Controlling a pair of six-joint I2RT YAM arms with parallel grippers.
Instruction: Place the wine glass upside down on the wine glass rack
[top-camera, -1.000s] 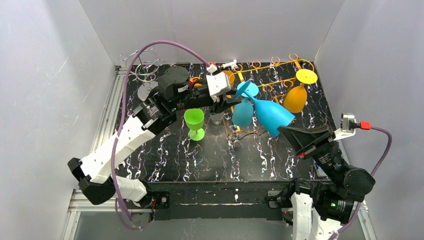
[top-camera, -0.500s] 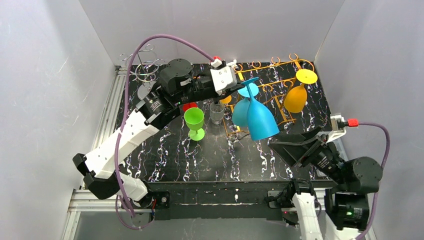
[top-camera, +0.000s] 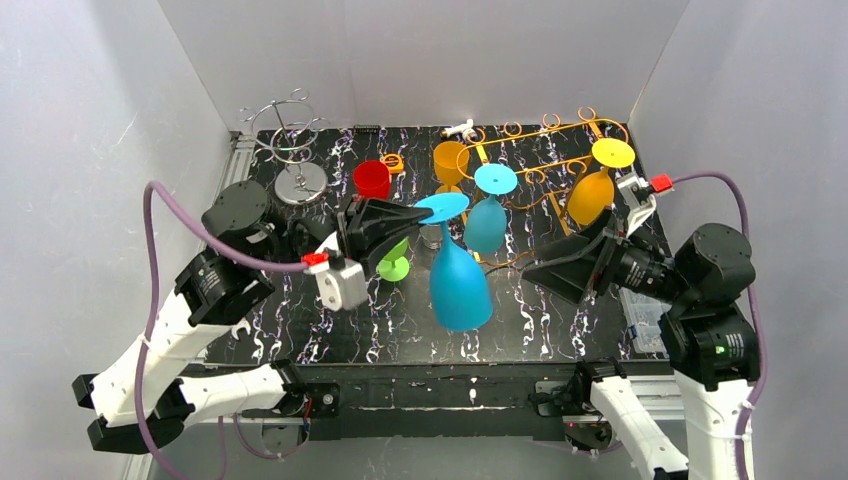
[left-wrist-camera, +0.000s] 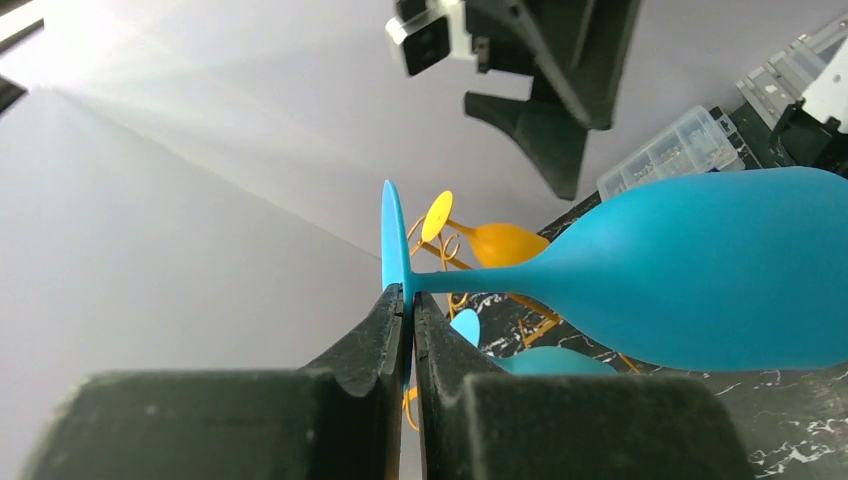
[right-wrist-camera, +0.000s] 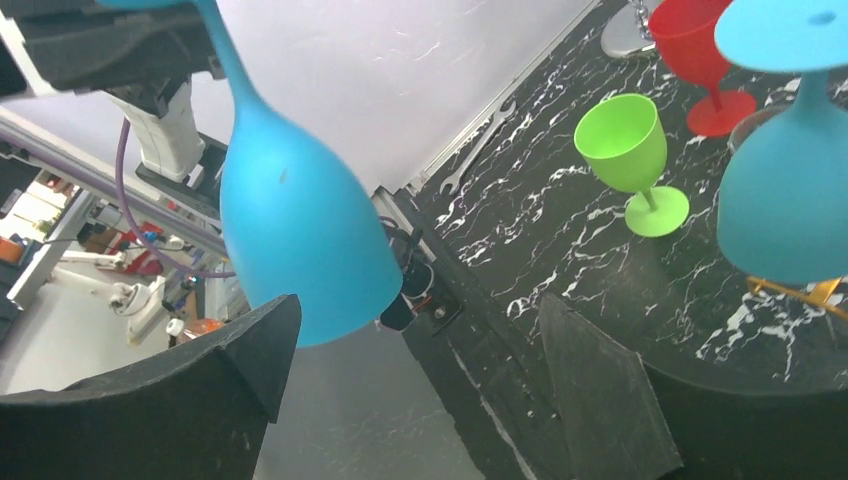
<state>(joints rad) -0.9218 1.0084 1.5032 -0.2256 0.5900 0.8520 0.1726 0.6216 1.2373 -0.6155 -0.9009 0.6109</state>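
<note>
A blue wine glass (top-camera: 460, 290) hangs bowl-down over the middle of the table. My left gripper (top-camera: 428, 212) is shut on the rim of its round foot (left-wrist-camera: 392, 235). In the left wrist view the fingertips (left-wrist-camera: 395, 310) pinch the foot edge and the bowl (left-wrist-camera: 700, 270) stretches to the right. My right gripper (top-camera: 545, 265) stands open just right of the bowl without touching it. In the right wrist view the bowl (right-wrist-camera: 300, 230) hangs left of the open right gripper (right-wrist-camera: 420, 320). The gold wine glass rack (top-camera: 545, 163) stands at the back right.
On the gold rack hang a second blue glass (top-camera: 487, 220) and an orange glass (top-camera: 592, 192), both upside down. A green glass (top-camera: 392, 262), a red glass (top-camera: 372, 178), a yellow glass (top-camera: 450, 160) and a small clear glass (top-camera: 432, 236) stand upright. A silver wire stand (top-camera: 292, 150) is back left.
My right gripper let go of the blue glass's bowl and opened. My left gripper closed on the foot and took the glass over from my right gripper.
</note>
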